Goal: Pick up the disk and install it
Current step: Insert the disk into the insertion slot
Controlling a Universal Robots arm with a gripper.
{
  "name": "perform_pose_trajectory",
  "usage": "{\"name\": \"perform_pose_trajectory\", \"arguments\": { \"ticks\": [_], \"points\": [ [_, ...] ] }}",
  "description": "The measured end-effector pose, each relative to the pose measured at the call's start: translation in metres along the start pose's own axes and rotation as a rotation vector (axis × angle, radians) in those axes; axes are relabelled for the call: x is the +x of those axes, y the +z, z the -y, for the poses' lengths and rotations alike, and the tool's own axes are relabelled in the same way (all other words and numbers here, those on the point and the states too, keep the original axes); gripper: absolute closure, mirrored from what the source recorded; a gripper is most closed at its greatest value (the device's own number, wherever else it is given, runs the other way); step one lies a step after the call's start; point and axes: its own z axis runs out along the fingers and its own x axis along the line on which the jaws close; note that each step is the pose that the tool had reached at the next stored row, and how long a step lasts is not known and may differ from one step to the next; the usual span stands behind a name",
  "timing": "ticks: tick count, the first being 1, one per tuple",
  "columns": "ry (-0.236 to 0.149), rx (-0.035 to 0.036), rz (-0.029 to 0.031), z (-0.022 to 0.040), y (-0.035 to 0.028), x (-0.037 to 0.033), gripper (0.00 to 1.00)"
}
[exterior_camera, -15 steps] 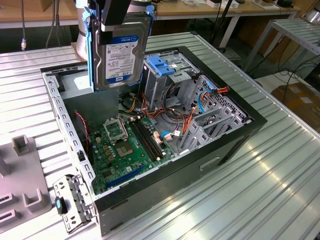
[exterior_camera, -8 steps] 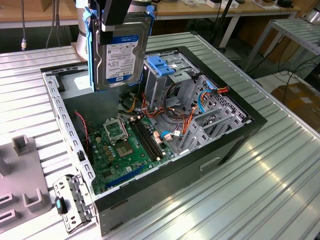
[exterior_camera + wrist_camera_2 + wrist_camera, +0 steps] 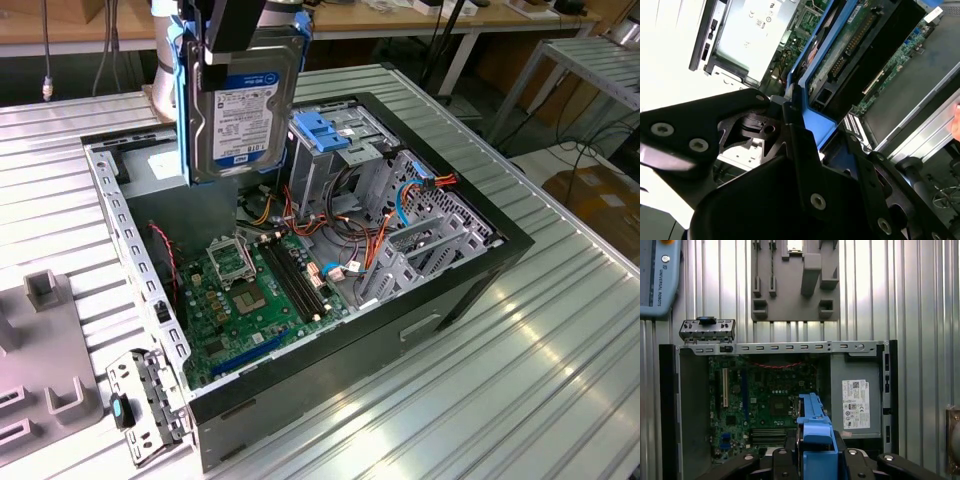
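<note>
Gripper clamped on the top edge of the disk. The disk hangs upright beneath it, label outward, with a blue carrier round its sides. It is held clear of everything, above the open case. In the first wrist view the motherboard lies under the tool and the power supply off to one side of it. Just beside the hanging disk: drive cage with blue top, cables bunched at its foot. Risks, as I judge them: the grip is at one end only, so a knock on the cage rim could twist the disk in the jaws. A tilted entry would jam the carrier. Loose cables could snag or get pinched. A drop would land on the motherboard.
</note>
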Motion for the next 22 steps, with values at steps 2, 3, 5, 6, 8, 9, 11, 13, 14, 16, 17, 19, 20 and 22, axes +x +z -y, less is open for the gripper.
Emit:
{"name": "perform_pose_trajectory", "arguments": {
  "ticks": [2, 3, 5, 6, 8, 9, 11, 13, 14, 16, 17, 19, 20, 22],
  "points": [
    [0.000, 0.0000, 0.0001, 0.0000, 0.0000, 0.0027, 0.63],
    [0.000, 0.0000, 0.0001, 0.0001, 0.0000, 0.0050, 0.63],
    [0.000, 0.0000, 0.0000, 0.0002, -0.0001, 0.0076, 0.63],
    [0.000, 0.0000, 0.0000, 0.0002, -0.0001, 0.0095, 0.63],
    [0.000, 0.0000, 0.0001, 0.0003, -0.0001, 0.0129, 0.63],
    [0.000, 0.0000, 0.0000, 0.0003, -0.0001, 0.0142, 0.63],
    [0.000, 0.0000, 0.0001, 0.0004, -0.0002, 0.0192, 0.63],
    [0.000, 0.0000, 0.0000, 0.0005, -0.0003, 0.0231, 0.63],
    [0.000, 0.0000, 0.0000, 0.0006, -0.0003, 0.0255, 0.63],
    [0.000, 0.0001, 0.0001, 0.0006, -0.0003, 0.0285, 0.63],
    [0.000, 0.0000, 0.0001, 0.0007, -0.0003, 0.0294, 0.63],
    [0.000, 0.0001, 0.0001, 0.0008, -0.0003, 0.0336, 0.63],
    [0.000, 0.0000, 0.0000, 0.0008, -0.0004, 0.0350, 0.63],
    [0.000, 0.0000, 0.0001, 0.0009, -0.0004, 0.0380, 0.63]
  ]
}}
